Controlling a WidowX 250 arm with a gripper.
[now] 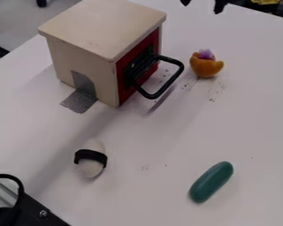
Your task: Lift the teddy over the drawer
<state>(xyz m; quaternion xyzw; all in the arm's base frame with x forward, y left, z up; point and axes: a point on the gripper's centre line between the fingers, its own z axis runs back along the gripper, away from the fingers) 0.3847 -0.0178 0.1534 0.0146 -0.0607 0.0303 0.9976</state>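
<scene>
Up at the view's top edge we have the claw (203, 3), released, its two dark tips standing apart. Below it in the view, toward the camera, sits a small orange toy (206, 67) with a purple tuft on top; we take that for the teddy, though we can't make out a bear's shape for certain. Left of the claw and nearer the camera stands the pale box (90, 31) with its red-fronted drawer (124, 88), and the black handle (178, 73) juts out toward the toy, a narrow gap between them. Farther down from the claw, well apart, we see a green oblong (211, 182) lying at a slant and, to its left, a whitish egg-like thing (92, 167) with a black band (90, 155). A grey mesh strip (80, 100) runs from the box's side onto the bench (150, 145), which is whitish with dark specks near the toy. Just right of the claw the bench's far edge slants down, a yellow thing (265, 1) beyond it; far left, past the other edge, we see grey floor (14, 26).
</scene>
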